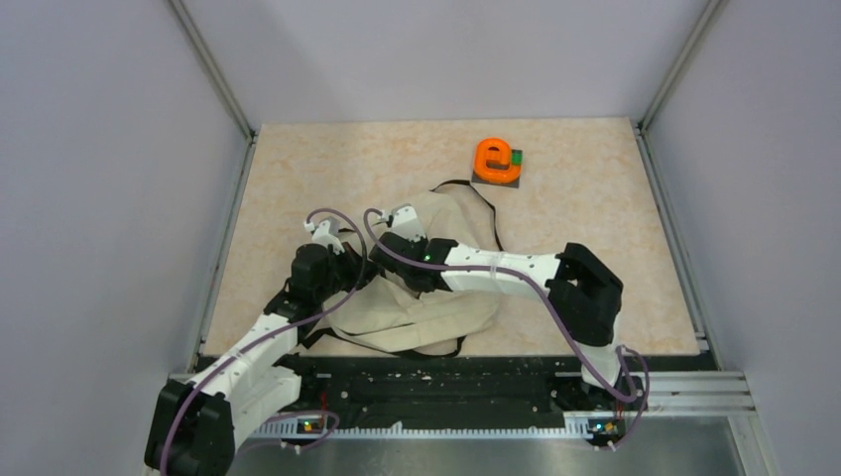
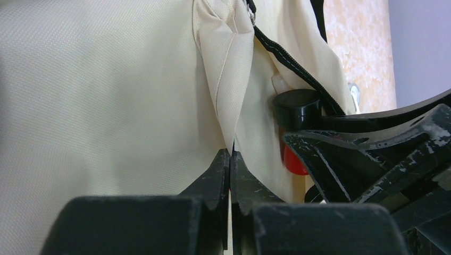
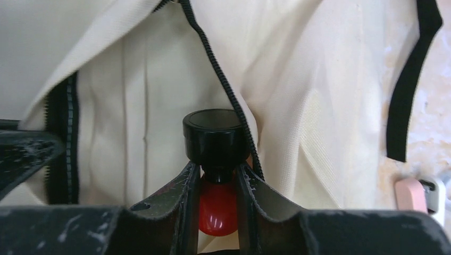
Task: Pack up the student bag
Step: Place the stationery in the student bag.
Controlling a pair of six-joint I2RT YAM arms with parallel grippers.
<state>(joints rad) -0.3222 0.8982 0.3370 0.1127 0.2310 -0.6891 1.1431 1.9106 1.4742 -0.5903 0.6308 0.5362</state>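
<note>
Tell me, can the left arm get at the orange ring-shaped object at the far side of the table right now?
Probably not: the left end effector is shut on a fold of the student bag, and the right arm lies partly across the way to the orange ring-shaped object.

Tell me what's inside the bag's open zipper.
Only pale fabric folds show inside the bag. The black-capped red bottle in the right gripper sits at the opening; anything deeper is hidden by it and the fabric.
</note>
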